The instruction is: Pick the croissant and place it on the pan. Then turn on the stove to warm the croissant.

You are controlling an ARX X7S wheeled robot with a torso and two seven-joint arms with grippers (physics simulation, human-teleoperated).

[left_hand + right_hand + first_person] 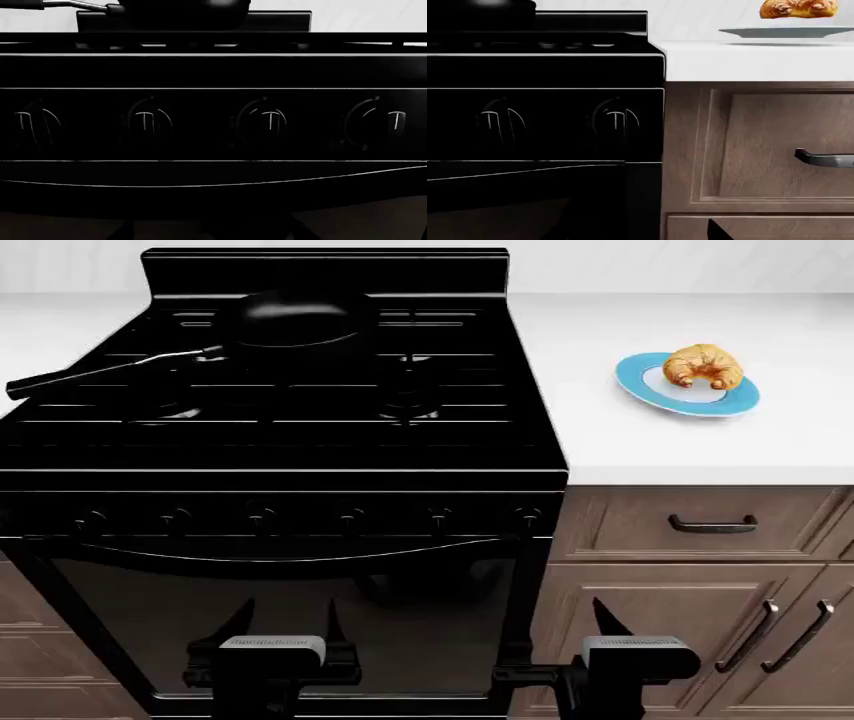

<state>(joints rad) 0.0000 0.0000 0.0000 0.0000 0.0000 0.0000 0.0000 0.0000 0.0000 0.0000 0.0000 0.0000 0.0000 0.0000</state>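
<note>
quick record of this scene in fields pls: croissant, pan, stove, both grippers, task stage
croissant: on the blue-rimmed plate, on the white counter to the right of the stove
pan: empty, at the back middle of the stove, between the left and right burners, handle pointing left
stove: black, front knobs untouched
left gripper: low before the oven door, open, holding nothing
right gripper: low by the cabinet, holding nothing
task stage: croissant not yet picked

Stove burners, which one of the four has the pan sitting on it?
None of them; the pan sits at the back middle of the stove, between the left and right burners, its handle pointing left.
</note>
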